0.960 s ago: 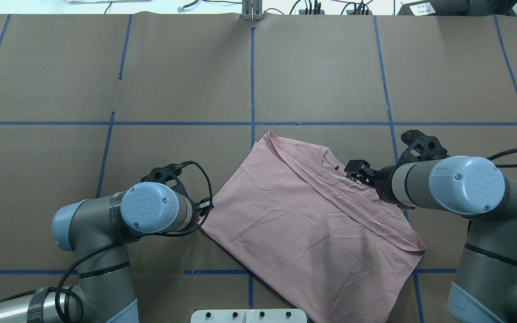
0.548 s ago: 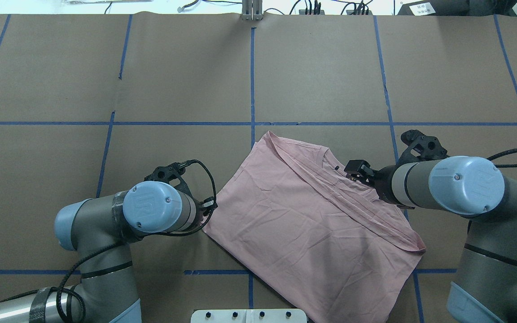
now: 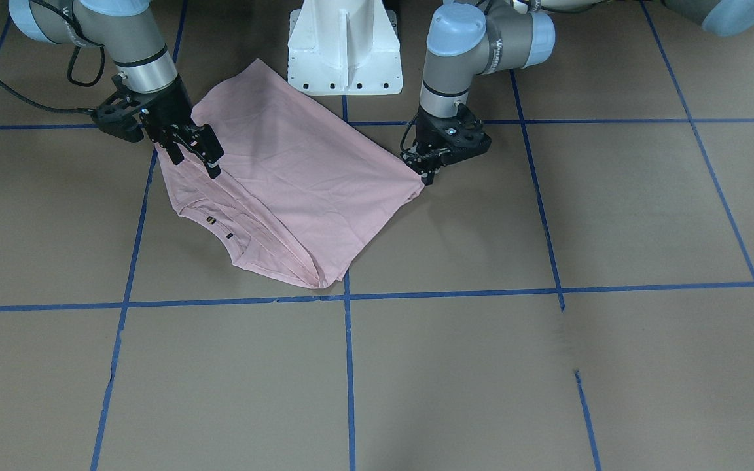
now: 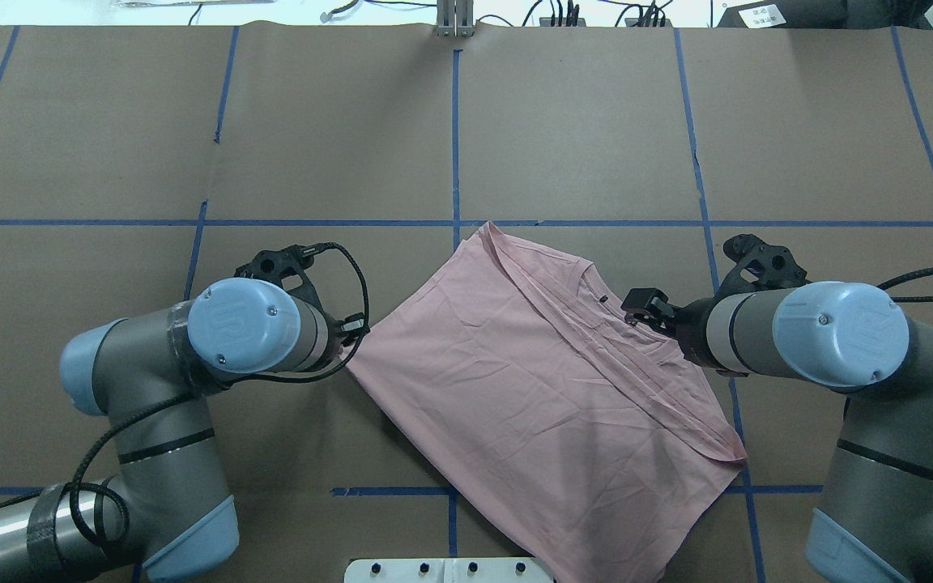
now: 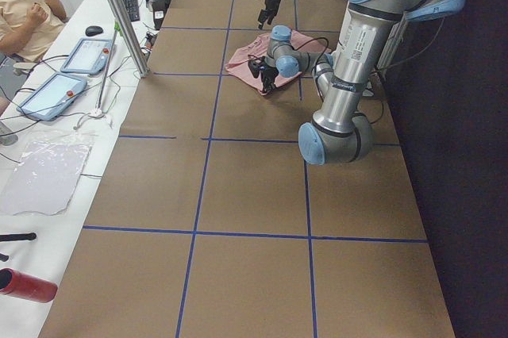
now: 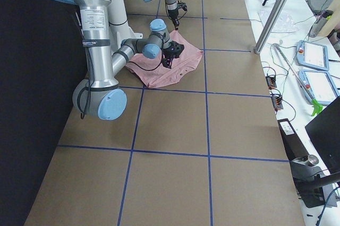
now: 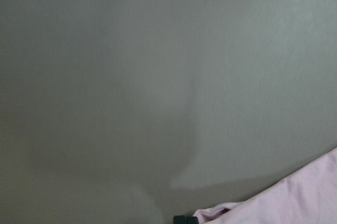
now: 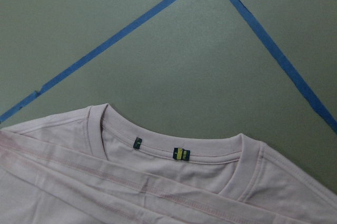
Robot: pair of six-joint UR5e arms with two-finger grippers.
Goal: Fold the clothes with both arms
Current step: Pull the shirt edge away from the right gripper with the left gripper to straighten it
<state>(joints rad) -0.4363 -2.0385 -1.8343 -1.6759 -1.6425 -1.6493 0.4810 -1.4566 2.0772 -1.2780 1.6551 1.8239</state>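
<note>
While two arms flank it, one pink T-shirt lies on table.

The left claw, pinching a corner of the T-shirt, is pulling away from the robot's base and slightly to its left, with its arm swinging outward. The T-shirt is sliding across the table after it, with its far tip and right-hand corner both shifting over.
</note>
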